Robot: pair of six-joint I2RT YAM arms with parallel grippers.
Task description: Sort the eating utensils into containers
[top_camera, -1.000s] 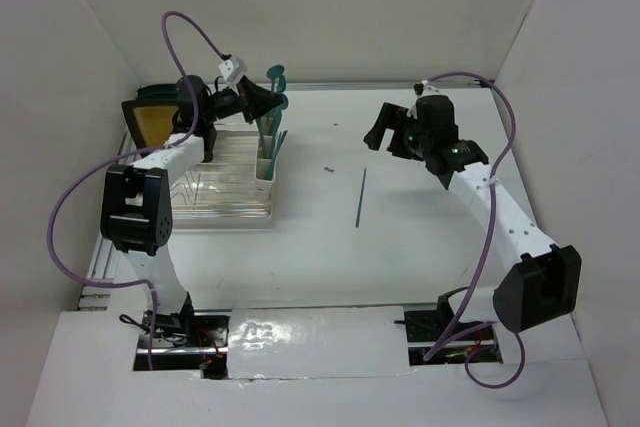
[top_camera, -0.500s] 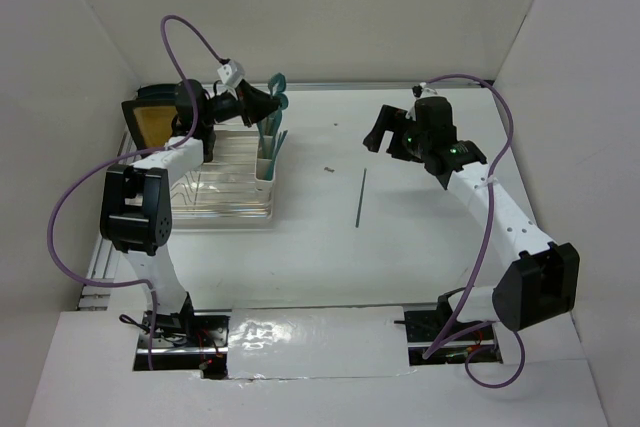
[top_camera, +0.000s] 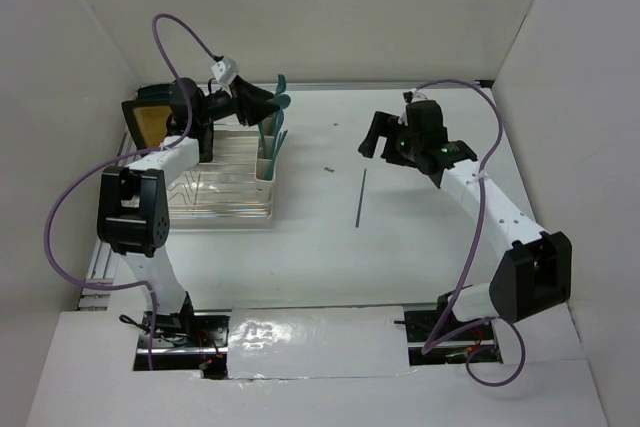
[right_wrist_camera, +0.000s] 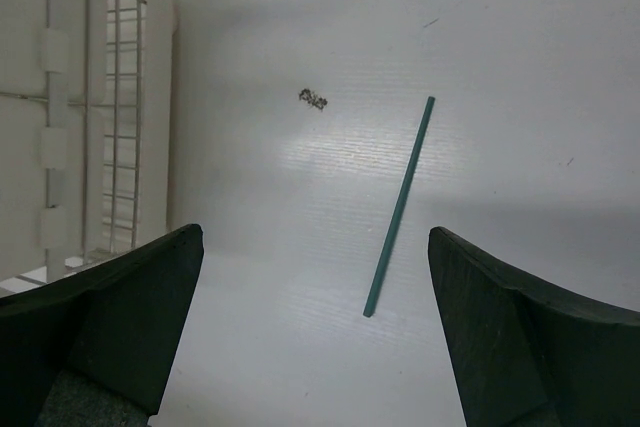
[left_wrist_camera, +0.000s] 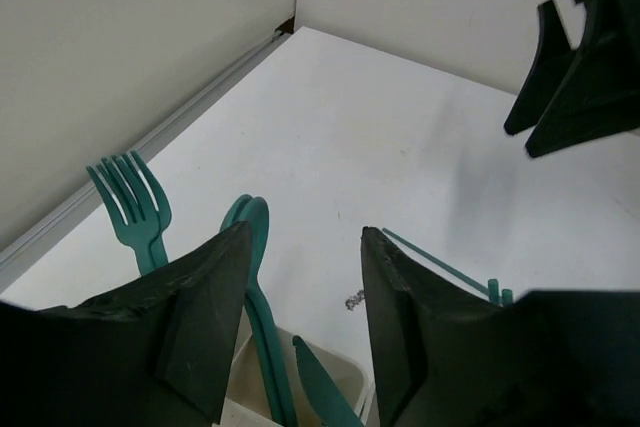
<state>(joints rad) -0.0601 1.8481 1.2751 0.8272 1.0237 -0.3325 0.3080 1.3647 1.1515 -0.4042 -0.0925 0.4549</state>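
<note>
Cream containers (top_camera: 268, 161) stand in a row at the right edge of the dish rack. Teal eating utensils (top_camera: 276, 107) stick up from them. In the left wrist view a fork (left_wrist_camera: 134, 203), a spoon (left_wrist_camera: 251, 229) and a knife (left_wrist_camera: 322, 385) stand in the container (left_wrist_camera: 352, 371) under my fingers. My left gripper (top_camera: 264, 105) hovers just above them, open (left_wrist_camera: 305, 239), holding nothing. One thin teal utensil (top_camera: 361, 197) lies flat on the table. My right gripper (top_camera: 377, 134) hangs above it, wide open (right_wrist_camera: 315, 237), with the utensil (right_wrist_camera: 401, 203) between its fingers in view.
The clear wire-ribbed dish rack (top_camera: 215, 185) sits at the left, with a dark-framed yellow item (top_camera: 149, 119) behind it. A small speck of debris (top_camera: 328, 168) lies on the table between rack and loose utensil. White walls close in on three sides.
My left gripper has opened above the containers and a utensil now stands free in a cup. The right gripper has shifted slightly left and forward, still open.
</note>
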